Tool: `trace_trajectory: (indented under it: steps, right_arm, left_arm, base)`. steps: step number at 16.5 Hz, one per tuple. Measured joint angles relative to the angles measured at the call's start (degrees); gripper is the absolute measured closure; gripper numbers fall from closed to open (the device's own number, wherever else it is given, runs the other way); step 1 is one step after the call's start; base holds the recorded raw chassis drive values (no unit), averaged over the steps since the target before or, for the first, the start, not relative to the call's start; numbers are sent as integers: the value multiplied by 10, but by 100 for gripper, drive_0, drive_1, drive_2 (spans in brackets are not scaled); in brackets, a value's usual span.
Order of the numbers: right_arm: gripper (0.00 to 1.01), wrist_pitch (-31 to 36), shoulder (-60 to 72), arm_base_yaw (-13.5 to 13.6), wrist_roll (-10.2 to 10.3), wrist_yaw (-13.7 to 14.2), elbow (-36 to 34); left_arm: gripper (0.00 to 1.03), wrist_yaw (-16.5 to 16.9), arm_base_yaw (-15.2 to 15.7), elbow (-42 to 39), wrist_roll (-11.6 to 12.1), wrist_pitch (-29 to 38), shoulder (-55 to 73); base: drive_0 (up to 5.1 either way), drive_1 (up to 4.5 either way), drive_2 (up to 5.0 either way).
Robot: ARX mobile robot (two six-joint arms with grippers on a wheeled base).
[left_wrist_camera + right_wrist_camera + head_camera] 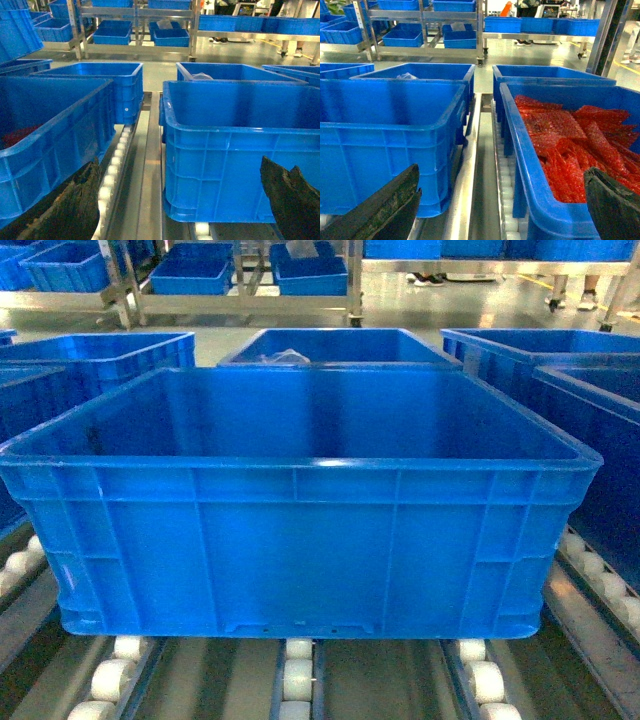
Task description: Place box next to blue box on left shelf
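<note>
Box (300,510) on roller shelf (298,680) — between spread hands, untouched

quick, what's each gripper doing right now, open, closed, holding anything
Left gripper: open, fingers spread wide, holding nothing.
Right gripper: open, fingers spread wide, holding nothing.

No legible text, labels or numbers anywhere.

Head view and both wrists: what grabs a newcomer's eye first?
The big empty blue box fills the middle of the head view, sitting on the white rollers of the left shelf. In the right wrist view, the neighbouring crate to its right is heaped with red plastic bags. More blue crates flank and back it.
</note>
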Motion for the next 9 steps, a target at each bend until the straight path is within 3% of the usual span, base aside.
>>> trace_trajectory:
  steps: [9]
  right_arm:
    - [3,0,0,0,0,0,0]
  left_arm:
    - [5,0,0,0,0,0,0]
  base:
    - [0,0,0]
